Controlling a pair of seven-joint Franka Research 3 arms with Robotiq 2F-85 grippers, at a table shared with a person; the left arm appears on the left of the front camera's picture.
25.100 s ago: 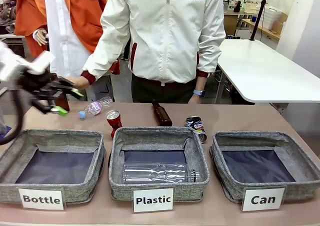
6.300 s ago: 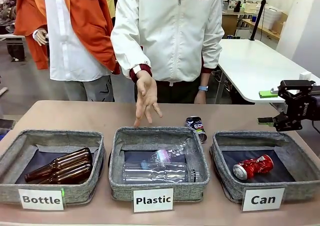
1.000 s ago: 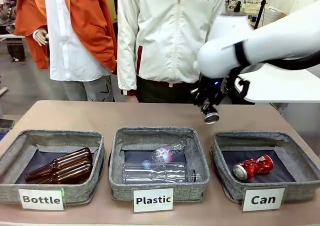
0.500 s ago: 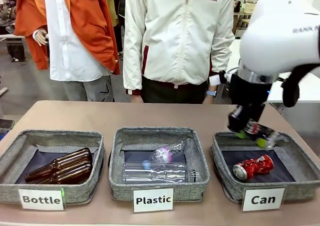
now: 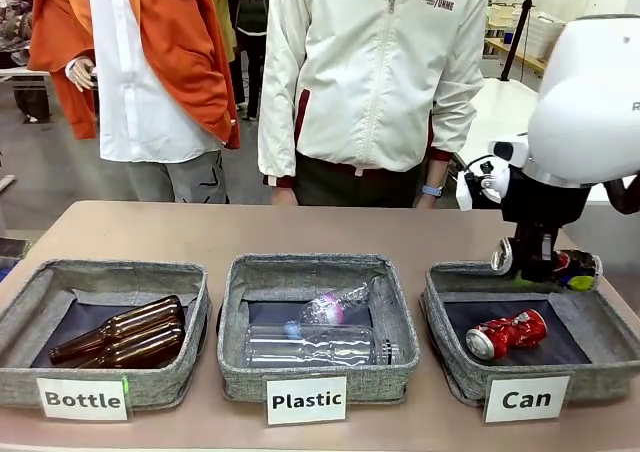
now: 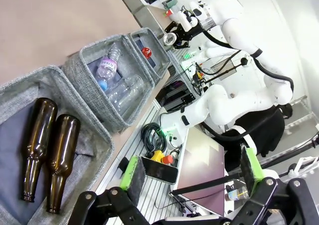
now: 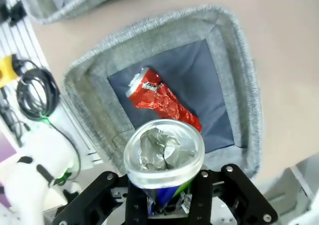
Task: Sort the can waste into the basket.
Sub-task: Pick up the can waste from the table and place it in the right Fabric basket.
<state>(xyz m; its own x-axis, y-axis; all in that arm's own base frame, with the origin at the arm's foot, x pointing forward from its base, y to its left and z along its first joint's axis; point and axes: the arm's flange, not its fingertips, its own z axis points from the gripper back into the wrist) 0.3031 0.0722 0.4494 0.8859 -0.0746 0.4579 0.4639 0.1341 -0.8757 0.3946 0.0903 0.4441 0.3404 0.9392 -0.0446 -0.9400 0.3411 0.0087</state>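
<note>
- At the worktop's right end, the right arm has swung across from the middle within the last second and now hangs over the basket labelled "Can".
- Its right tool stays clamped on the black can, held above the lining.
- The red can already lies inside.
- The left tool stands wide open, empty.
- Only the release seems left.

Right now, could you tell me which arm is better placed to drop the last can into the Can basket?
The right. Its gripper is shut on the black can, over the Can basket where the red can lies. The left gripper is open, beyond the Bottle basket.
</note>
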